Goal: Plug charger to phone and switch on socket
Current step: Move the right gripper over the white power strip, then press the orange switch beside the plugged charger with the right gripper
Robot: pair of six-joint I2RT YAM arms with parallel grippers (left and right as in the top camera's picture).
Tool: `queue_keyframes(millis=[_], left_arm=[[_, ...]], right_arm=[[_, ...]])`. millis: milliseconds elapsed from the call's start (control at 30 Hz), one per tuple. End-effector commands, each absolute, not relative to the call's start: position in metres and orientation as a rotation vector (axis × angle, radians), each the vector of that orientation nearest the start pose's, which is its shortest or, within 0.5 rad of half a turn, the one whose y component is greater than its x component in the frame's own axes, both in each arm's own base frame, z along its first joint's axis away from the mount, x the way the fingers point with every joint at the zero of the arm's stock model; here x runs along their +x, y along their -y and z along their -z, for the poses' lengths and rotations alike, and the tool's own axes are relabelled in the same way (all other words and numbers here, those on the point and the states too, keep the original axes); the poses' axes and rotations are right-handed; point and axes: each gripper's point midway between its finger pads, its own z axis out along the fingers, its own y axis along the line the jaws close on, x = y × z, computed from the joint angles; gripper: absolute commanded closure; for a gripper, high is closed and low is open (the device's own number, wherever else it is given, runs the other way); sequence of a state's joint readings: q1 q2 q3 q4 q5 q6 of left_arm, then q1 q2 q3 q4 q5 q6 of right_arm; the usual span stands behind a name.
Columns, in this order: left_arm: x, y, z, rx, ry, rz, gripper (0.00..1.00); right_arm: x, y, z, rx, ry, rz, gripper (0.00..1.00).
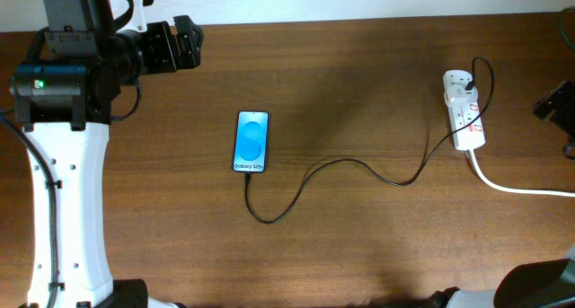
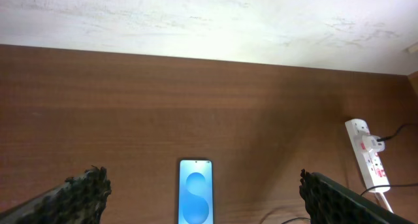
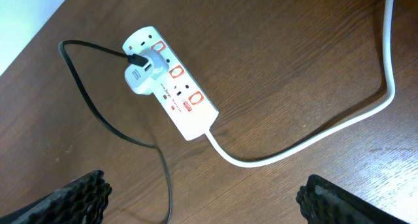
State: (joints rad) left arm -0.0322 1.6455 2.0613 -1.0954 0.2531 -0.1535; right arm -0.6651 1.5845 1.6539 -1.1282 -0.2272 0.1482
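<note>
Phone (image 1: 252, 142) lies screen-up on the desk (image 1: 359, 74), charger (image 1: 341, 161) reaching its Galaxy end — that end seen overhead only; right wrist view alone resolves red switches on the socket (image 3: 173, 93); left end effector (image 1: 189, 43) and right end effector (image 3: 204, 183) both gape wide, gripping nothing.

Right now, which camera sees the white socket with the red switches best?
The right wrist view: the socket is close up, its red switches easy to see. Overhead shows it small near the right edge; the left wrist view, tiny at far right.
</note>
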Motion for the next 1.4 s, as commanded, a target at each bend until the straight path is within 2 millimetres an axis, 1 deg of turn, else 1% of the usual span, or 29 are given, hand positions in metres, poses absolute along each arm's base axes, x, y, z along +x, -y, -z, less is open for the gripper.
queue_keyframes(millis=[0,300,467,567,667,800,833,933,1000,1100,1133,1200,1233,1267,1367], left_arm=[[0.423,0.054,-0.387,0.002,-2.232,0.371,0.01],[0.423,0.054,-0.387,0.002,-2.232,0.371,0.01],[0.423,0.054,-0.387,0.002,-2.232,0.371,0.01],[0.423,0.054,-0.387,0.002,-2.232,0.371,0.01],[0.423,0.054,-0.387,0.002,-2.232,0.371,0.01],[0.423,0.054,-0.387,0.002,-2.232,0.371,0.01],[0.423,0.054,-0.387,0.002,-2.232,0.372,0.01],[0.423,0.054,-0.387,0.002,-2.232,0.371,0.01],[0.423,0.054,-0.387,0.002,-2.232,0.371,0.01],[0.423,0.054,-0.387,0.002,-2.232,0.371,0.01],[0.423,0.054,-0.387,0.002,-2.232,0.371,0.01],[0.423,0.054,-0.387,0.002,-2.232,0.371,0.01],[0.423,0.054,-0.387,0.002,-2.232,0.371,0.01],[0.423,0.054,-0.387,0.002,-2.232,0.371,0.01],[0.423,0.054,-0.387,0.002,-2.232,0.371,0.01]], right_arm=[[0.33,0.211,-0.246,0.934,-2.401,-0.107,0.03],[0.334,0.214,-0.245,0.938,-2.387,-0.105,0.03],[0.341,0.22,-0.251,0.93,-2.345,-0.092,0.03],[0.346,0.232,-0.254,0.932,-2.31,-0.047,0.03],[0.348,0.245,-0.248,0.963,-2.291,-0.046,0.03],[0.361,0.256,-0.223,0.978,-2.316,-0.07,0.03],[0.363,0.258,-0.221,0.978,-2.316,-0.07,0.03],[0.377,0.269,-0.205,0.974,-2.312,-0.072,0.03],[0.383,0.272,-0.197,0.968,-2.316,-0.072,0.03],[0.393,0.279,-0.172,0.96,-2.343,-0.085,0.03],[0.399,0.277,-0.163,0.907,-2.368,-0.112,0.03],[0.403,0.277,-0.144,0.912,-2.396,-0.147,0.03],[0.406,0.275,-0.136,0.886,-2.418,-0.155,0.03],[0.41,0.27,-0.13,0.836,-2.44,-0.174,0.03],[0.421,0.256,-0.114,0.76,-2.493,-0.182,0.03]])
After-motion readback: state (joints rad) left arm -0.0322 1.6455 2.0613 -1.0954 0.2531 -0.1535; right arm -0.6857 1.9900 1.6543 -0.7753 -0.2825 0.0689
